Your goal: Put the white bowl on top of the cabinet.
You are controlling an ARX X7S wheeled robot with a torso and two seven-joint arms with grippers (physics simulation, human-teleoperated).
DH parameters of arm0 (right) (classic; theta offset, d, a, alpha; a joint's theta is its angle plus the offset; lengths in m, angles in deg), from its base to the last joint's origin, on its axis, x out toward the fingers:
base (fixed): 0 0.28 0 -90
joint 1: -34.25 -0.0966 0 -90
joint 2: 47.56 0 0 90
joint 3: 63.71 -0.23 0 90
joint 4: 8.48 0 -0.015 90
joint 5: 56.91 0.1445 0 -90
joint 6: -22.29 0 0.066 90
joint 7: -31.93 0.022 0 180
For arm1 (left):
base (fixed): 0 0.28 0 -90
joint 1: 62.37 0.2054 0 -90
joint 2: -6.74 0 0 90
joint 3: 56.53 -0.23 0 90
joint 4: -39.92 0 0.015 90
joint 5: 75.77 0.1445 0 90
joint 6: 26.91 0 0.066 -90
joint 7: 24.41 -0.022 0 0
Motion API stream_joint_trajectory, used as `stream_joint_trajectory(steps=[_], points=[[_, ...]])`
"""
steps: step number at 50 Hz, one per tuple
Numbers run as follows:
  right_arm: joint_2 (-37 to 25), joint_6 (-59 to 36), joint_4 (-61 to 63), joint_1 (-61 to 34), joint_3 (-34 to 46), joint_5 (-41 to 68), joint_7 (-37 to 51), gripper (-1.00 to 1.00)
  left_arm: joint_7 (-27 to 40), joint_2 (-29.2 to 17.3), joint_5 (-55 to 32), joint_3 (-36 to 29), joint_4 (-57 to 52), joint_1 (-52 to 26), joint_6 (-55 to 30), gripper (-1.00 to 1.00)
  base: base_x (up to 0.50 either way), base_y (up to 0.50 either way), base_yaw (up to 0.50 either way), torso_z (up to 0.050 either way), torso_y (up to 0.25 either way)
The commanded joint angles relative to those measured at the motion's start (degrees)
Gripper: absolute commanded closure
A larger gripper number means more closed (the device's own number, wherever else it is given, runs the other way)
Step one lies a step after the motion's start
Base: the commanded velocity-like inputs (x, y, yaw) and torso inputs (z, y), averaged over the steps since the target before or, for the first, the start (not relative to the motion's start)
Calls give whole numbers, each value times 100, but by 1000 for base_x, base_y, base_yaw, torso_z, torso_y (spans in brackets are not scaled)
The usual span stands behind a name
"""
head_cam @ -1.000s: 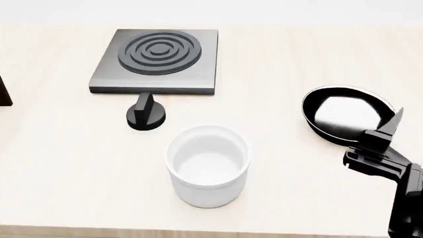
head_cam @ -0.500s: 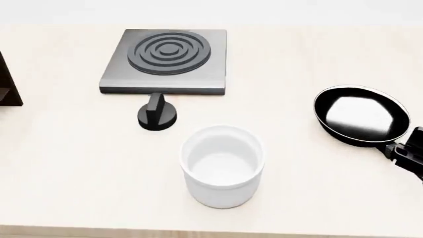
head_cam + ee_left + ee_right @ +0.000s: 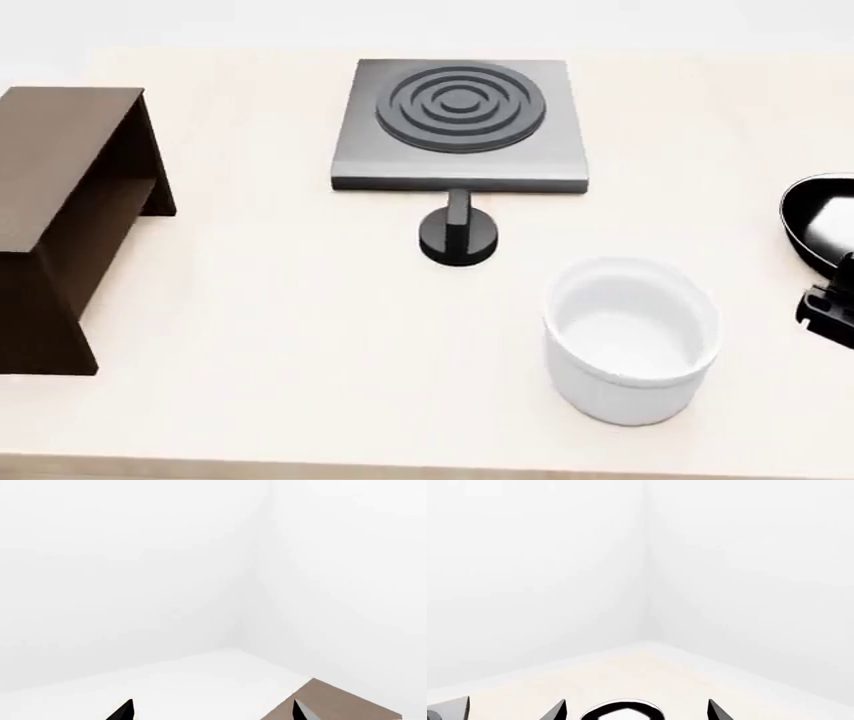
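Your white bowl (image 3: 631, 340) upright on the table (image 3: 294, 350), near right, well apart from the cabinet (image 3: 60, 165) at far left, stove plate (image 3: 458, 125) behind a black knob (image 3: 458, 236), your left pincer (image 3: 212, 712) tips apart, your right pincer (image 3: 635, 711) tips apart, both holding nothing
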Motion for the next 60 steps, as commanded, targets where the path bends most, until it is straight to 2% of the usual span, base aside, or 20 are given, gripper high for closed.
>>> stream_joint_trajectory(steps=[1,6,10,13,43,53,60], points=[[-30,8,10,-11,26,-2,27,-100,54,-40,25,-30,-1,4,25,-100,0,500,0,0,0],[-55,-72,152,56,-14,31,21,-100,59,-46,31,-49,50,16,75,-100,0,500,0,0,0],[-112,-630,1076,497,-420,275,-60,-100,56,-54,30,-78,90,13,83,-100,0,500,0,0,0],[-146,-792,1283,573,-557,370,-97,-100,69,-60,25,-78,88,13,85,-100,0,500,0,0,0],[-248,-1483,2256,1009,-1125,757,-201,-100,140,-124,-39,-119,37,58,67,-100,0,499,0,0,0],[-195,-1544,2653,1339,-1294,804,-210,-100,163,-135,-39,-153,55,71,89,-100,0,350,0,0,0],[-103,-1619,2734,1420,-1578,963,-255,-100,187,-147,-46,-168,56,69,79,-100,0,15,0,0,0]])
